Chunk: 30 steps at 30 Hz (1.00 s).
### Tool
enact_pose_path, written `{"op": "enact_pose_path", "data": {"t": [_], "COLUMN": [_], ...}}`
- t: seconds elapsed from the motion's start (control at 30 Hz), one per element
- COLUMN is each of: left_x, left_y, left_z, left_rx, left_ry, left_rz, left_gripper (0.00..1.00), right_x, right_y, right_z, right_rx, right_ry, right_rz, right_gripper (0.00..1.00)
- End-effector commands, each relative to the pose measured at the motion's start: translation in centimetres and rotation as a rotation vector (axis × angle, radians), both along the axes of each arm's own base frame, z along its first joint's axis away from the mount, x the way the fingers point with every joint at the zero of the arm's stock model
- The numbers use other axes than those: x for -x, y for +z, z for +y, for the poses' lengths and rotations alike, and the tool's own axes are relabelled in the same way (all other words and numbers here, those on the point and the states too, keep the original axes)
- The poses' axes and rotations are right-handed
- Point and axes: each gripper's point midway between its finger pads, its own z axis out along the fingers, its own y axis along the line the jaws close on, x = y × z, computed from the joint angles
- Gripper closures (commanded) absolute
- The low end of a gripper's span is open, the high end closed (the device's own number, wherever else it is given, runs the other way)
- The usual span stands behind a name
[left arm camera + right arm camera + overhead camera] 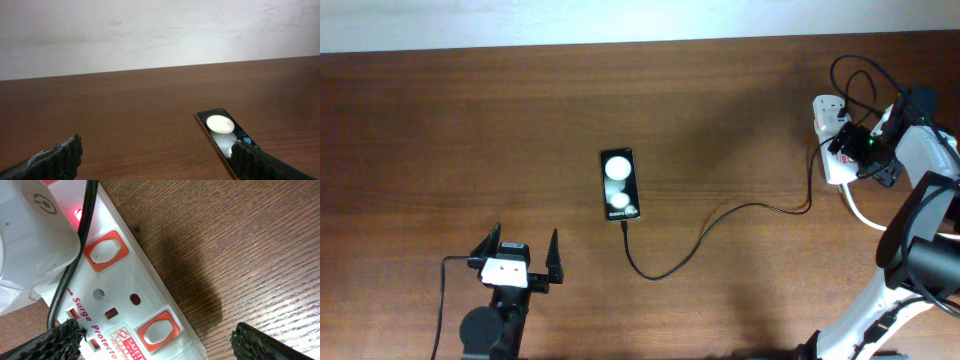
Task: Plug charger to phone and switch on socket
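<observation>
The black phone point(620, 183) lies mid-table, its screen reflecting two white spots. It also shows in the left wrist view point(222, 131). The thin black charger cable point(720, 222) runs from the phone's near end to the white adapter point(831, 111) in the white socket strip point(839, 160) at the far right. In the right wrist view the socket point(125, 305) has orange-framed switches, and a red light point(77, 214) glows beside the adapter point(30, 235). My right gripper point(860, 150) point(155, 342) is open just over the strip. My left gripper point(526, 250) point(160, 160) is open and empty, near-left of the phone.
A thick white cord point(860, 212) runs from the strip under the right arm and off to the right. The table's far edge point(620, 45) meets a white wall. Bare brown wood lies between the phone and the strip.
</observation>
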Motion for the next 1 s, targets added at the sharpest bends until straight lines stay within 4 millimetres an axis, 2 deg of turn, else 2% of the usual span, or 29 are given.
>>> {"op": "enact_pose_path", "data": {"t": [0.0,0.27,0.4,0.63,0.87,0.97], "left_x": [0.0,0.0,0.0,0.0,0.0,0.0], "left_y": [-0.1,-0.1,-0.1,-0.1,-0.1,-0.1], "left_z": [0.4,0.4,0.4,0.4,0.4,0.4], "left_rx": [-0.017,-0.017,-0.017,-0.017,-0.017,-0.017], "left_ry": [0.018,0.018,0.018,0.018,0.018,0.018], "left_rz": [-0.003,-0.003,-0.003,-0.003,-0.003,-0.003], "left_gripper": [0.01,0.01,0.01,0.01,0.01,0.01], "right_x": [0.4,0.4,0.2,-0.4,0.1,0.0], "right_y": [0.3,0.3,1.4,10.3,16.2,18.8], "right_z": [0.0,0.0,-0.1,-0.4,-0.1,1.5], "right_rx": [0.015,0.015,0.026,0.114,0.17,0.191], "right_ry": [0.009,0.009,0.009,0.007,0.008,0.039], "right_rz": [0.006,0.006,-0.018,-0.199,-0.318,-0.376], "right_gripper": [0.01,0.01,0.01,0.01,0.01,0.01]}}
